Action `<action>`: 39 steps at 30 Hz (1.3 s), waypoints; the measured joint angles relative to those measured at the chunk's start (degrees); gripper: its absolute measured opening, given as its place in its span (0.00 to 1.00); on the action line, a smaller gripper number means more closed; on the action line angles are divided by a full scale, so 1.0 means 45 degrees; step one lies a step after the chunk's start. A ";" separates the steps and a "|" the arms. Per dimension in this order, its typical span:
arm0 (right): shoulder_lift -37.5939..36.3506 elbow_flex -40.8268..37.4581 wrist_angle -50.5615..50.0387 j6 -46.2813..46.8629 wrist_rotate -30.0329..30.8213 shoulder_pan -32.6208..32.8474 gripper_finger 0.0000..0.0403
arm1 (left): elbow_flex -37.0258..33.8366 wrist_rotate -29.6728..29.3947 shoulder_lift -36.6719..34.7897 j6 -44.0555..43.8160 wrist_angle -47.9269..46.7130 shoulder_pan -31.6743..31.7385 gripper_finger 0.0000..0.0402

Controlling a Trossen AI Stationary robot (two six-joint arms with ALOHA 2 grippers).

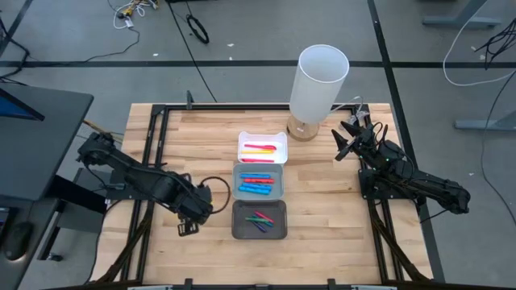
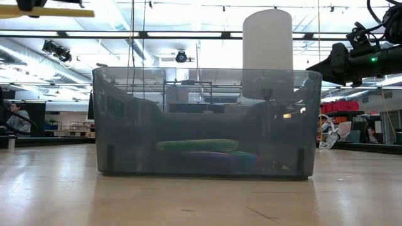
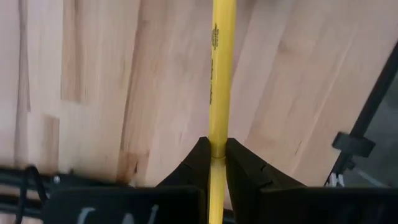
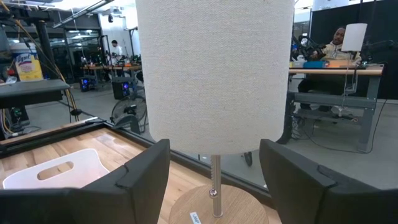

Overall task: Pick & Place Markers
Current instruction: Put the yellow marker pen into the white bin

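A: L gripper, what's it doing?

B: Pinching a yellow marker tight btwn its fingers. Marker's sticking straight out past the tips, over bare wood table. In the high view the L gripper is sitting over the table's left part, just left of the dark tray, not touching it.

A: And the R gripper?

B: R gripper is standing wide, holding nothing. It's facing the lamp; the white shade is filling the gap btwn its 2 fingers. From above, the R gripper is hovering just right of the lamp, at the table's far right side.

A: Rest of the markers?

B: Lying in 3 trays lined up mid-table. White tray, farthest back, next to the lamp base: red and yellow ones. Grey tray in the middle: blue ones w/ a red one. Dark tray, nearest: green, purple ones; exact count I can't tell.

A: Low view showing anything?

B: Dark tray is filling most of it, side-on. A green marker is showing thru the wall, lying flat, purple under it. Lamp shade is rising behind, R arm at upper right.
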 joint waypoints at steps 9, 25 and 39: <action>0.0000 0.0000 0.0001 0.0001 0.0003 0.0000 0.62 | 0.2317 0.0023 0.1825 0.1903 0.0039 0.0365 0.08; 0.0000 0.0000 0.0004 0.0003 0.0000 0.0000 0.62 | 0.4744 0.0515 0.3494 0.4863 0.0069 0.2346 0.08; 0.0000 -0.0001 0.0001 0.0003 0.0001 0.0000 0.62 | 0.4744 -0.0277 0.3494 0.8035 0.0178 0.5035 0.08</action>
